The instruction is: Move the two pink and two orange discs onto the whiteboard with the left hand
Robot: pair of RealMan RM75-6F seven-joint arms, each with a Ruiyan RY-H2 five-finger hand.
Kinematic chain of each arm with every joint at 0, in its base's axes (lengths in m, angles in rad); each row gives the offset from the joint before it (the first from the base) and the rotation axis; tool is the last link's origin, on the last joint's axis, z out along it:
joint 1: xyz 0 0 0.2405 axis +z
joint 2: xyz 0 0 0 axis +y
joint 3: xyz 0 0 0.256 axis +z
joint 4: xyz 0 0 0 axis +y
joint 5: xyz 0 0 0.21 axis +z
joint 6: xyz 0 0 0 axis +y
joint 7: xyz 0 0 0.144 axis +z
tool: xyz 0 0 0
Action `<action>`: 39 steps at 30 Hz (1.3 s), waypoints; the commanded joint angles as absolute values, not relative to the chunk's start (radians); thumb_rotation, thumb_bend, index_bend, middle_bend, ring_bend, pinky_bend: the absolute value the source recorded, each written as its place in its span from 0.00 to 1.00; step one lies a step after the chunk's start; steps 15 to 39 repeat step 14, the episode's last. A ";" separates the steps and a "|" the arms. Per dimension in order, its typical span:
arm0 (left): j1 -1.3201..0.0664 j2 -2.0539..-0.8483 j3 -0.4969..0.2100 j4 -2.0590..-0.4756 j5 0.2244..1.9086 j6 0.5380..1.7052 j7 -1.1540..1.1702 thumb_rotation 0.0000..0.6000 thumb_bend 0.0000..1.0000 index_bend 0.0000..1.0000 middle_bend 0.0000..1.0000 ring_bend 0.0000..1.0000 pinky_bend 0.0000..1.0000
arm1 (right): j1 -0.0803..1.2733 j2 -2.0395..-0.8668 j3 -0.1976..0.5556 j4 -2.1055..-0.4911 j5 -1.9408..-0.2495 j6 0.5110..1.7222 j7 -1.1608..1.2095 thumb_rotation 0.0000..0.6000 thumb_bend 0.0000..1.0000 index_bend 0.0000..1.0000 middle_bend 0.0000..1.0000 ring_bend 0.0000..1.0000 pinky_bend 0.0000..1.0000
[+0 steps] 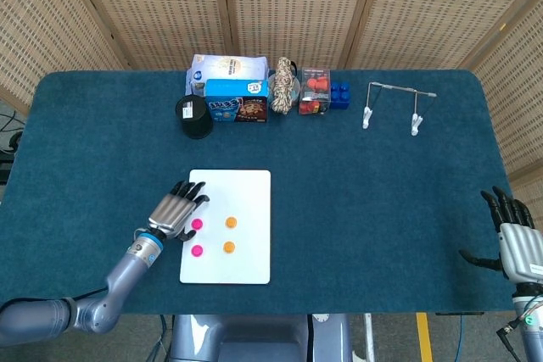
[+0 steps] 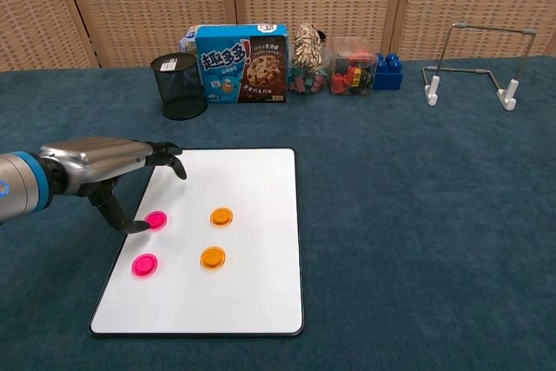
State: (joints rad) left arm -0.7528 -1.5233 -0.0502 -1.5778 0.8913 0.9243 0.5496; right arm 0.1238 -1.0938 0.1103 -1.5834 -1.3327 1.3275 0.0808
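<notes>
The whiteboard (image 1: 249, 197) (image 2: 252, 301) lies flat near the table's front left. On it are two pink discs (image 1: 197, 224) (image 1: 197, 251) in a left column and two orange discs (image 1: 231, 222) (image 1: 228, 247) to their right. In the chest view the pink discs (image 2: 156, 219) (image 2: 144, 264) and the orange discs (image 2: 221, 215) (image 2: 213, 257) all lie flat. My left hand (image 1: 176, 214) (image 2: 109, 164) hovers over the board's left edge with its fingers raised and apart, holding nothing. Its thumb tip sits beside the upper pink disc. My right hand (image 1: 513, 239) is open at the table's far right edge.
Along the back stand a black mesh cup (image 1: 194, 116) (image 2: 179, 86), a cookie box (image 1: 237, 100) (image 2: 241, 63), a bag (image 1: 227, 67), a rope bundle (image 1: 282, 86), a clear box of red pieces (image 1: 315, 91), a blue block (image 1: 340, 94) and a wire rack (image 1: 394, 103) (image 2: 473, 67).
</notes>
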 commanded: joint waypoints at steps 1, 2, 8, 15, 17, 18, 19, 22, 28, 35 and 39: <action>-0.737 -1.482 -0.058 -1.628 0.932 0.956 0.518 1.00 0.30 0.16 0.00 0.00 0.00 | 0.124 -1.094 0.110 -1.583 -1.333 1.327 0.082 1.00 0.04 0.00 0.00 0.00 0.00; -0.725 -1.455 -0.058 -1.657 0.961 0.977 0.500 1.00 0.30 0.16 0.00 0.00 0.00 | 0.124 -1.094 0.110 -1.582 -1.334 1.327 0.083 1.00 0.04 0.00 0.00 0.00 0.00; -0.616 -1.283 -0.027 -1.792 1.118 1.130 0.400 1.00 0.27 0.09 0.00 0.00 0.00 | 0.123 -1.096 0.110 -1.580 -1.340 1.335 0.081 1.00 0.04 0.00 0.00 0.00 0.00; -0.453 -1.183 0.024 -1.815 1.235 1.359 0.328 1.00 0.07 0.00 0.00 0.00 0.00 | 0.121 -1.103 0.113 -1.577 -1.343 1.349 0.070 1.00 0.04 0.00 0.00 0.00 0.00; -0.453 -1.183 0.024 -1.815 1.235 1.359 0.328 1.00 0.07 0.00 0.00 0.00 0.00 | 0.121 -1.103 0.113 -1.577 -1.343 1.349 0.070 1.00 0.04 0.00 0.00 0.00 0.00; -0.453 -1.183 0.024 -1.815 1.235 1.359 0.328 1.00 0.07 0.00 0.00 0.00 0.00 | 0.121 -1.103 0.113 -1.577 -1.343 1.349 0.070 1.00 0.04 0.00 0.00 0.00 0.00; -0.453 -1.183 0.024 -1.815 1.235 1.359 0.328 1.00 0.07 0.00 0.00 0.00 0.00 | 0.121 -1.103 0.113 -1.577 -1.343 1.349 0.070 1.00 0.04 0.00 0.00 0.00 0.00; -0.453 -1.183 0.024 -1.815 1.235 1.359 0.328 1.00 0.07 0.00 0.00 0.00 0.00 | 0.121 -1.103 0.113 -1.577 -1.343 1.349 0.070 1.00 0.04 0.00 0.00 0.00 0.00; -0.453 -1.183 0.024 -1.815 1.235 1.359 0.328 1.00 0.07 0.00 0.00 0.00 0.00 | 0.121 -1.103 0.113 -1.577 -1.343 1.349 0.070 1.00 0.04 0.00 0.00 0.00 0.00; -0.453 -1.183 0.024 -1.815 1.235 1.359 0.328 1.00 0.07 0.00 0.00 0.00 0.00 | 0.121 -1.103 0.113 -1.577 -1.343 1.349 0.070 1.00 0.04 0.00 0.00 0.00 0.00; -0.453 -1.183 0.024 -1.815 1.235 1.359 0.328 1.00 0.07 0.00 0.00 0.00 0.00 | 0.121 -1.103 0.113 -1.577 -1.343 1.349 0.070 1.00 0.04 0.00 0.00 0.00 0.00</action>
